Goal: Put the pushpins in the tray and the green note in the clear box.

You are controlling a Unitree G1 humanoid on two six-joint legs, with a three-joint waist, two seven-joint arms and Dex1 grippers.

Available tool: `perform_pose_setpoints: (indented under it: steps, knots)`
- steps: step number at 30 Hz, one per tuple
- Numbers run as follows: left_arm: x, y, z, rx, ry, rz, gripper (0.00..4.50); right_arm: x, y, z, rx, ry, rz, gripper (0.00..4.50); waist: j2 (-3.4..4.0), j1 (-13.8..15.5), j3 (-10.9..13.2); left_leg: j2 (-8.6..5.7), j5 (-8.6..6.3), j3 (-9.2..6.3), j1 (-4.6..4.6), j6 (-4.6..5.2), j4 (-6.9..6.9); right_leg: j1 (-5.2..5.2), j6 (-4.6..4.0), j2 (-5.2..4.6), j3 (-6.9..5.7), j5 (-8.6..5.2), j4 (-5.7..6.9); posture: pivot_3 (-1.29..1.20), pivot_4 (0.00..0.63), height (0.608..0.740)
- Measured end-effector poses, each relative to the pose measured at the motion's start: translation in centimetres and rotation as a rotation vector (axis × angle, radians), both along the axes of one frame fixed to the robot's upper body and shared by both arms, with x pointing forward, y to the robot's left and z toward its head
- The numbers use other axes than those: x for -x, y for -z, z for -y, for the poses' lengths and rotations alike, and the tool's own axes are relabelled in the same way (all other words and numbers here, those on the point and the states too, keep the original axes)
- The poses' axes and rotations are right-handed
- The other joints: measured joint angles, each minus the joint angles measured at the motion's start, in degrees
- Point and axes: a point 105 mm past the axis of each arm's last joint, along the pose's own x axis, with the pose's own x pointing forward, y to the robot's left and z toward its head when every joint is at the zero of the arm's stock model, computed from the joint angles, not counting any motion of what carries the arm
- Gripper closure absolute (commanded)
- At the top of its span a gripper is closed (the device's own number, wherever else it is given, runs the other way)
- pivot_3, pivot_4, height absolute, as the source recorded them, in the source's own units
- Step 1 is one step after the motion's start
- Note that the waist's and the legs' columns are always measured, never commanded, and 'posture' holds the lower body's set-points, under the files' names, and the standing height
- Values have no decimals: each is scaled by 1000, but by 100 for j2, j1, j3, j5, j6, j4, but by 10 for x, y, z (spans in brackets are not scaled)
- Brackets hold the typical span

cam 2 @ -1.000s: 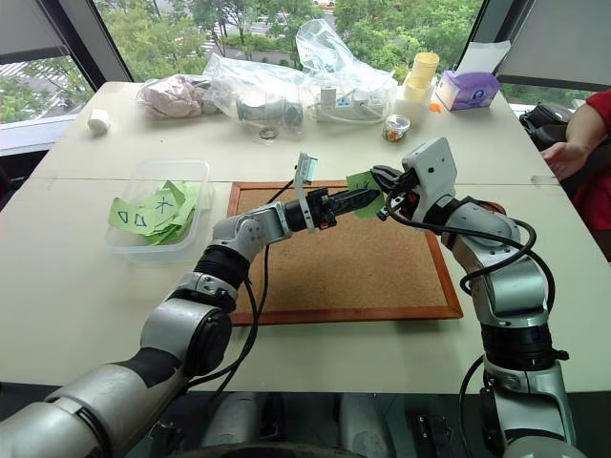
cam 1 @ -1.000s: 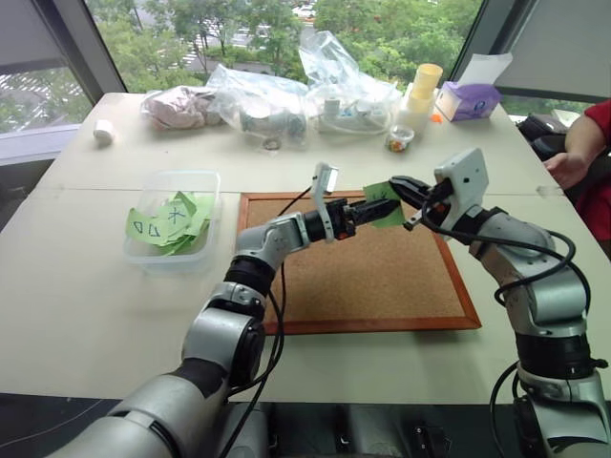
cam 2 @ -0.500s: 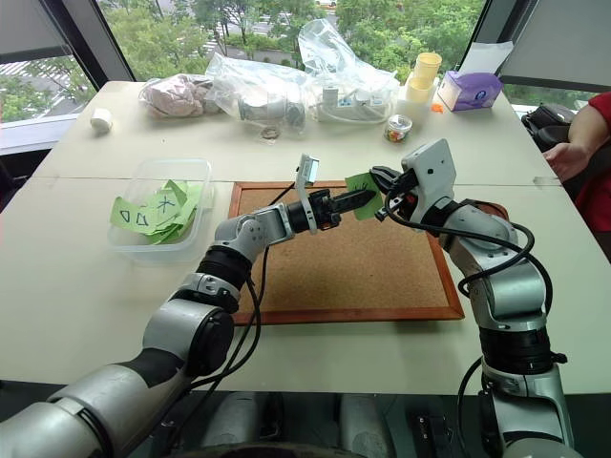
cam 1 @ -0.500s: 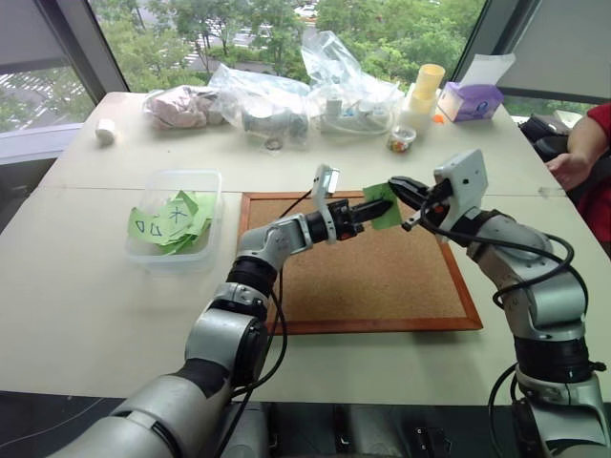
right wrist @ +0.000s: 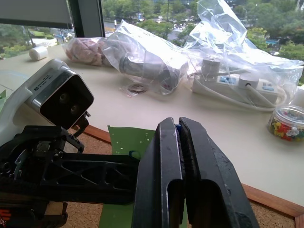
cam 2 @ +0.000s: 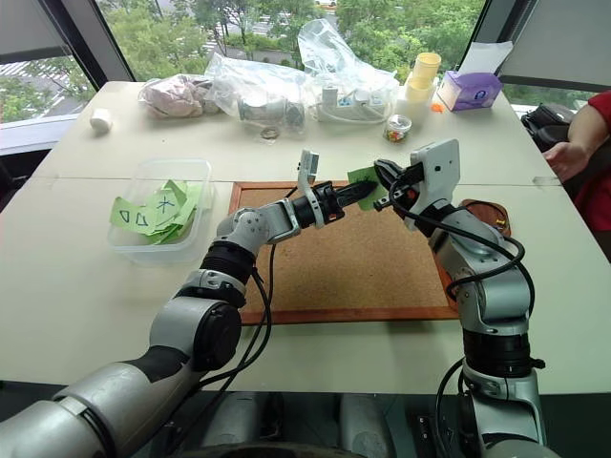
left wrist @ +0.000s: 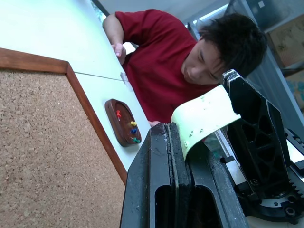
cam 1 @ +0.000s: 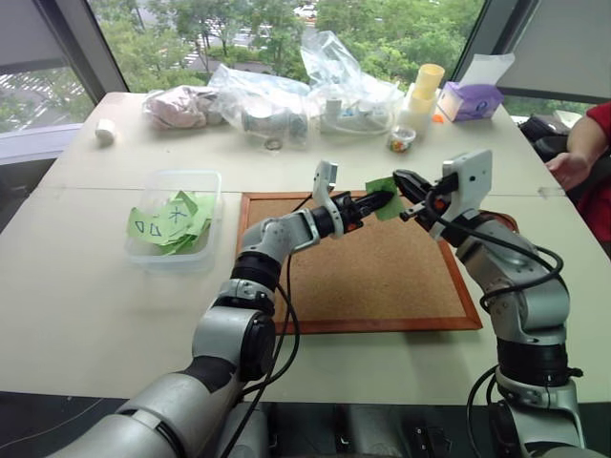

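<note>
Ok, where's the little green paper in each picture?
Left eye view: the green note is in the middle, over the corkboard's far edge, pinched by the left hand.
Right eye view: the same spot.
Left wrist view: curling out of that hand's fingers.
Right wrist view: just behind the right hand.
Shared landmark: the corkboard.

Bright daylight from windows behind table; soft shadows, plastic bags glint, wrist views blur close-up.
</note>
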Motion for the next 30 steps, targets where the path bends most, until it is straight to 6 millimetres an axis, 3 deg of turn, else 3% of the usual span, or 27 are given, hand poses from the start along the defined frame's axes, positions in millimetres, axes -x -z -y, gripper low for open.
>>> perform_pose_setpoints:
  steps: [8, 11, 13, 16, 22, 26, 30]
  knots:
    - [-1, -8, -3, 42, -6, -25, 4491, 0, 1, 3, -11, 20, -3, 4500, 0, -2, 0, -1, 0, 1, 0, -1, 0, 0, 0, 1, 0, 0, 0, 0, 150, 735]
    - [2, -13, -4, -34, 0, 87, 4491, -2, 2, 6, -26, 48, -2, 4500, 0, -4, 0, -1, 1, 2, 0, -2, -1, 0, 0, 1, 0, 0, 0, 0, 150, 735]
    - [7, -6, -6, -228, 7, 293, 4491, -5, 1, 24, -32, 148, 0, 4500, 2, 1, -1, -2, 2, 5, 2, -4, -3, 0, 0, 0, 0, 0, 1, 0, 150, 735]
    - [16, -1, -18, -430, 42, 540, 4491, -6, 5, 69, -18, 357, -14, 4500, 3, 1, -1, 7, 4, 14, 2, -7, -4, 0, 0, -1, 1, 0, 2, 0, 150, 735]
    - [42, -26, -30, -641, 172, 945, 4491, -7, 33, 125, 32, 622, -140, 4500, 11, -8, -6, 5, 4, 20, 6, -8, -5, 0, -1, 1, 5, 0, 2, 0, 150, 735]
    - [54, -25, -33, -691, 250, 1019, 4491, -9, 64, 149, 15, 728, -279, 4500, 20, -8, -7, 5, 4, 20, 6, -8, -3, 0, -1, 3, 7, 0, 4, 0, 150, 735]
    - [56, -22, -39, -783, 261, 1045, 4491, -12, 76, 166, -42, 797, -350, 4500, 22, -13, -7, 7, 4, 15, 7, -7, -3, 0, -1, 6, 9, 0, 5, 0, 150, 735]
